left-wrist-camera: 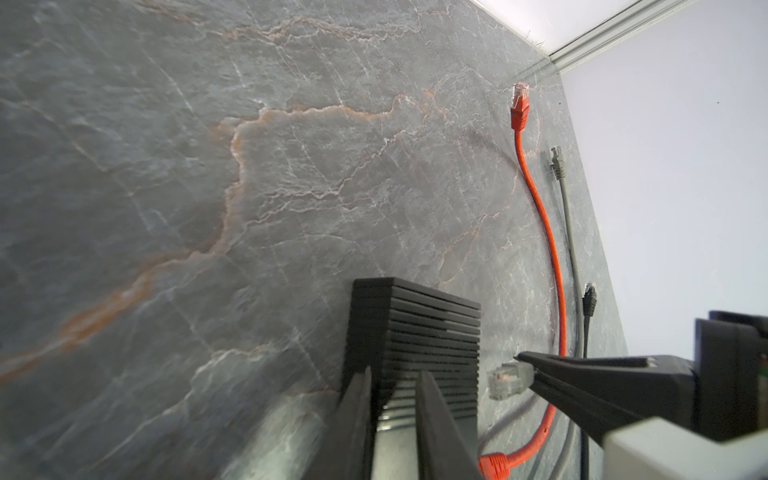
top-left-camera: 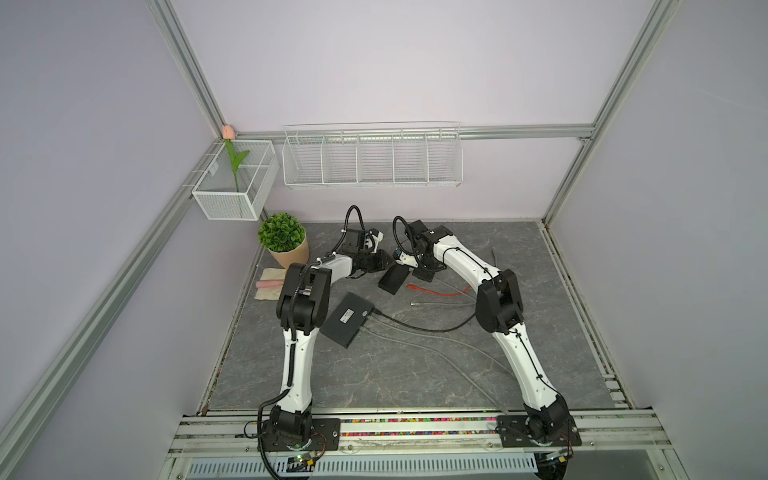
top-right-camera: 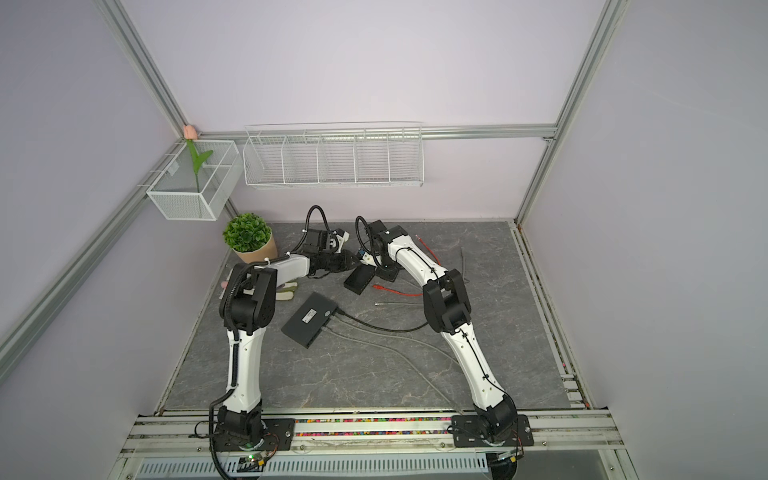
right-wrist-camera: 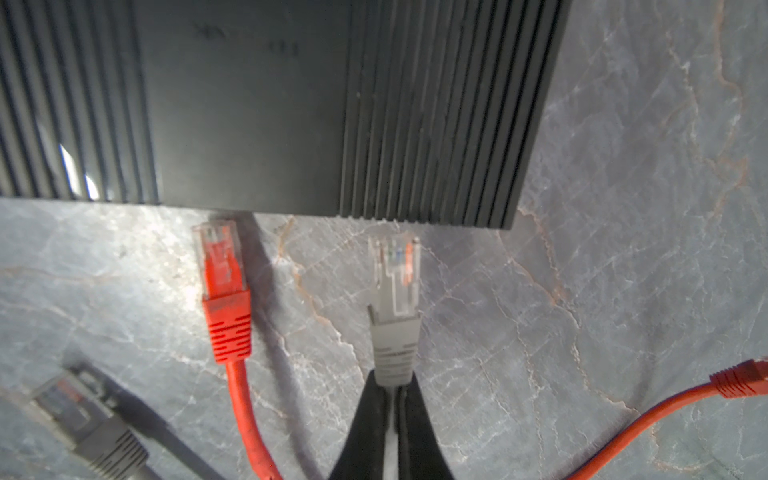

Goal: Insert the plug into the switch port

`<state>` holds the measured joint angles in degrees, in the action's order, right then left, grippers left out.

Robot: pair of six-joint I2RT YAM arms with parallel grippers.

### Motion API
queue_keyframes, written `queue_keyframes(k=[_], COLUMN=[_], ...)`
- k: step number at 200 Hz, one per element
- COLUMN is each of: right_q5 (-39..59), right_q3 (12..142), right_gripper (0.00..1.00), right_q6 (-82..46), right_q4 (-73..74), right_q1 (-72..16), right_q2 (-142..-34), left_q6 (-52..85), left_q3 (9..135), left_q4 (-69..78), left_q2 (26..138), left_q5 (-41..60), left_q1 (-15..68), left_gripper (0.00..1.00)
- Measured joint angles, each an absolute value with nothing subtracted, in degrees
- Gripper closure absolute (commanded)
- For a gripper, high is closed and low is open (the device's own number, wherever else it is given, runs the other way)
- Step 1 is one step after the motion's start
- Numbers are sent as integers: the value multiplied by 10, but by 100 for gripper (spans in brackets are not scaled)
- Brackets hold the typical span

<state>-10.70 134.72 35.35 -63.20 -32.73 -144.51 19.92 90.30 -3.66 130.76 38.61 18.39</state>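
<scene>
Near the far edge of the worktop (top-left-camera: 374, 386), about mid-width: the ribbed switch (top-left-camera: 394, 281), black, lies between the two grippers.
Left gripper (left-wrist-camera: 395, 372): narrowly parted, one finger on each side of the ribbed switch's end. It is clamped on the switch, as far as the left wrist view shows.
Right gripper (right-wrist-camera: 392, 388): closed tight on the grey boot of the grey plug (right-wrist-camera: 394, 270).
Grey plug: its clear tip points at the ribbed switch's edge and is just short of it, not seated.
Port: hidden in every view.
Red plug (right-wrist-camera: 220, 266): lies on the worktop just beside the grey plug, with its tip also close to the switch's edge.
Second grey plug (right-wrist-camera: 79, 411): on the worktop beyond the red plug, blurred.
Flat switch (top-left-camera: 348, 320): nearer the left edge, well apart from the ribbed switch. Cables leave the side that faces the right edge.
</scene>
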Motion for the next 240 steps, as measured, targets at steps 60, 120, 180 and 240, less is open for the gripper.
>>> queue_keyframes(k=[60, 120, 180, 240], right_q5=[-107, -107, -107, -107], right_q3=[1347, 1342, 1316, 1316], right_gripper=[93, 93, 94, 94], right_q6=[353, 353, 351, 351], right_q4=[-632, -632, -629, -624], right_q1=[-327, -327, -327, -327], right_q2=[-1445, -1445, -1445, -1445], left_q6=[199, 199, 199, 199], left_q3=[900, 900, 900, 897], left_q4=[-34, -34, -33, -33], left_q2=[1308, 1308, 1308, 1308], left_q5=[386, 386, 386, 386], left_q1=[184, 184, 184, 184], left_gripper=[78, 78, 79, 79])
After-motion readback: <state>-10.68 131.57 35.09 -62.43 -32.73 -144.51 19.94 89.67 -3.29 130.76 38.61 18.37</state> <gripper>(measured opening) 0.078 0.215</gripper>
